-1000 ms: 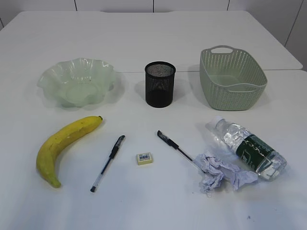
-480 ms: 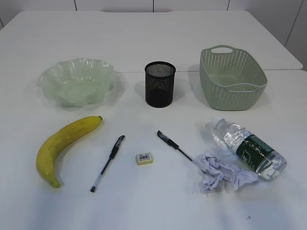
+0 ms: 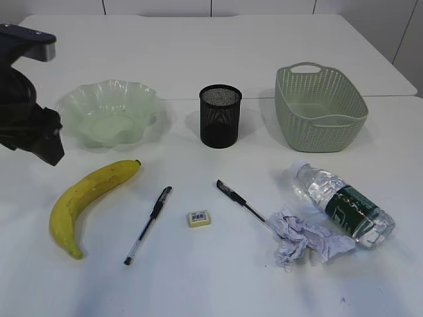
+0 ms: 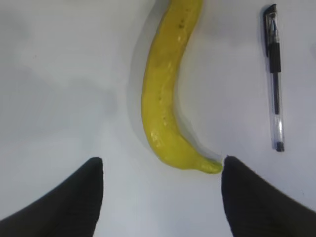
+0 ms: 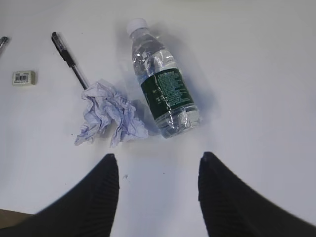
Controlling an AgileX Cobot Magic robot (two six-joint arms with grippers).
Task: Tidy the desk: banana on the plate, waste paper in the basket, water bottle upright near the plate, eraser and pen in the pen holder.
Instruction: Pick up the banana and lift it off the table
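A yellow banana (image 3: pixel 86 198) lies at the front left, and it also shows in the left wrist view (image 4: pixel 163 89). My left gripper (image 4: pixel 161 160) is open above its stem end, holding nothing. A pale green plate (image 3: pixel 73 105) stands behind it. A clear pen (image 3: pixel 149 224) (image 4: pixel 274 79), an eraser (image 3: pixel 199 218) (image 5: pixel 23 77) and a black pen (image 3: pixel 244 206) (image 5: pixel 69 59) lie mid-table. The crumpled paper (image 3: pixel 304 238) (image 5: pixel 108 111) touches the black pen's tip. The water bottle (image 3: pixel 344 205) (image 5: pixel 163 84) lies on its side. My right gripper (image 5: pixel 158 155) is open and empty, short of the paper and bottle.
A black mesh pen holder (image 3: pixel 220 115) stands at the back middle. A green woven basket (image 3: pixel 317 122) stands at the back right. My left arm (image 3: pixel 26 112) hangs over the table's left edge beside the plate.
My left arm has come into the exterior view at the far left, beside the plate. The objects on the table have not moved.
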